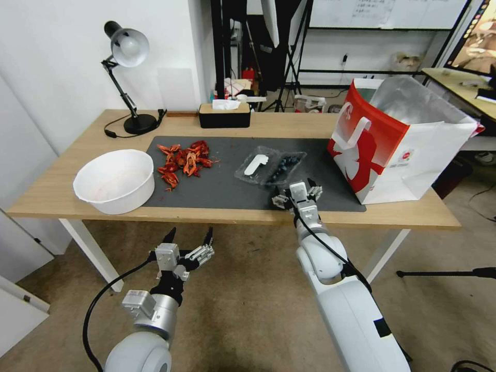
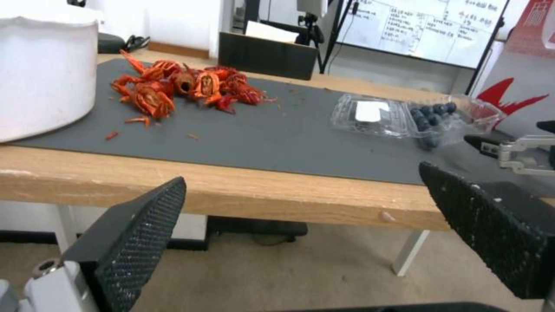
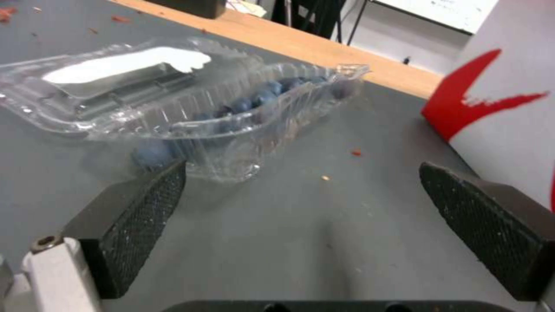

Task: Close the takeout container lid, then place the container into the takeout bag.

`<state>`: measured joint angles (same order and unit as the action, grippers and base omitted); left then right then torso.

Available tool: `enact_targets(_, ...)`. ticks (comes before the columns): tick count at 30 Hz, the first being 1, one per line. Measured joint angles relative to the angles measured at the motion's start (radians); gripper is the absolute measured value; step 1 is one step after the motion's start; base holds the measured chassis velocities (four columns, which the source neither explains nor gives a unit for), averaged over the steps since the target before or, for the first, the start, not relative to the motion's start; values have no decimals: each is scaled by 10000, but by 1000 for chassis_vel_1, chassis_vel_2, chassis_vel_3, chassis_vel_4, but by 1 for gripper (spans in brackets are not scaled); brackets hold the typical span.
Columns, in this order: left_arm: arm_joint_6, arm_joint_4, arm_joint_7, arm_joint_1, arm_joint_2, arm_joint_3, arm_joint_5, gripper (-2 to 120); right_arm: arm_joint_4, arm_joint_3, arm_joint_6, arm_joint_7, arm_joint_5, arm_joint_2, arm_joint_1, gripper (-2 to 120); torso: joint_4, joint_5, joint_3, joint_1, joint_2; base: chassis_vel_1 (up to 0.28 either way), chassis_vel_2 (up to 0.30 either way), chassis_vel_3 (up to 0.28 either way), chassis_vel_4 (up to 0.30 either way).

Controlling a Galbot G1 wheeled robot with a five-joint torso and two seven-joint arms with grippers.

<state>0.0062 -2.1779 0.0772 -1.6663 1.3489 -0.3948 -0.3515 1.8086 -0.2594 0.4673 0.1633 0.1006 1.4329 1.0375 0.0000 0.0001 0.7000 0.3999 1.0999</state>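
Head view puts your right hand (image 1: 298, 194), spread wide, just short of the container (image 1: 285, 166); tip the flat-lying lid (image 1: 254, 164) over gently. Left hand (image 1: 188, 242) waits released.

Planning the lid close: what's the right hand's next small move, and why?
Probably ease the right hand forward and left toward the lid. The lid lies flat open beside the berry box, and the hand is open, just short of the box, touching nothing.
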Motion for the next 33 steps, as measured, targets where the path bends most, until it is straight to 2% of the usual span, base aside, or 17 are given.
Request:
enact_targets(15, -64, -47, -21, -118, 51, 61, 142, 100, 172, -580, -14, 50, -539, -506, 191, 100, 0, -2, 0, 0, 0, 0, 0, 0, 0)
enact_targets(33, -97, -105, -64, -184, 43, 39, 145, 100, 488, -680, -35, 30, -610, -712, 568, 100, 1, 0, 0, 0, 2, 0, 0, 0, 0)
